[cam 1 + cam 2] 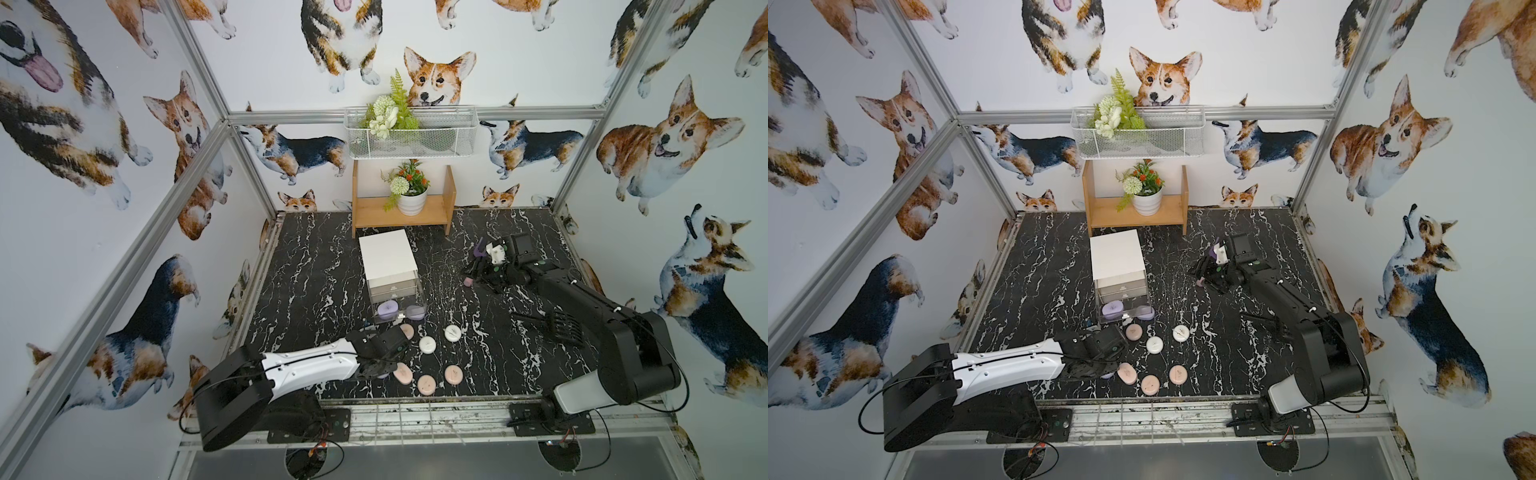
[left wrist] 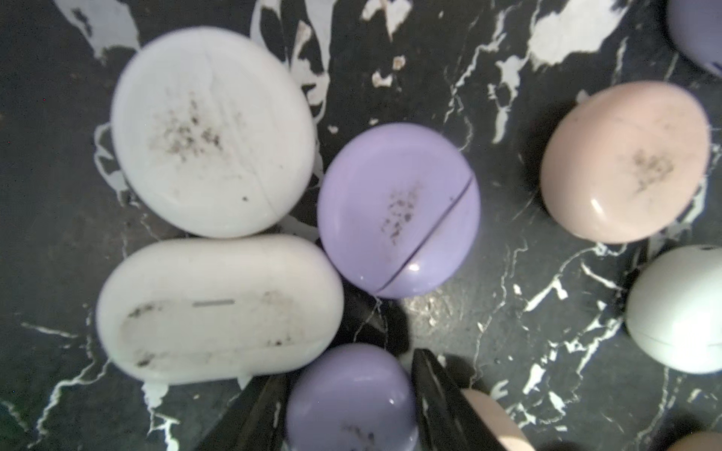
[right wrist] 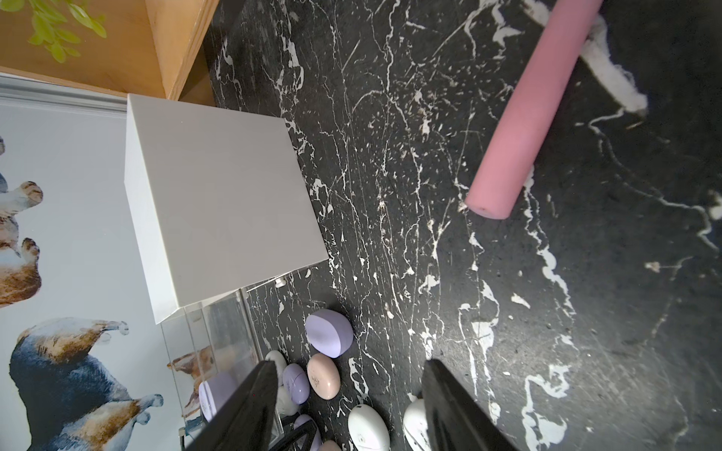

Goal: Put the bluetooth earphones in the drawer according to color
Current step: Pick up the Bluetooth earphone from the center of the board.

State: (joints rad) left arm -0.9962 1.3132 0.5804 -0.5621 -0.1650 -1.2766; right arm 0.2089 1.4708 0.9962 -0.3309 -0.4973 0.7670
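L jaws are flanking a purple case (image 2: 351, 406) lying on the surface (image 2: 508, 312) among white cases (image 2: 211, 132) & a pink case (image 2: 625, 164); can't tell if they're gripping it. R jaws are hanging released, nothing btwn them. Bottom drawer (image 1: 398, 321) of the cabinet (image 1: 386, 253) is standing open w/ a second purple case (image 1: 388, 309) inside.

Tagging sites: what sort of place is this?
Likely a lab robot cell dressed up homelike: aluminium frame, corgi wallpaper, left arm and right arm mounted at a marble-look tabletop.
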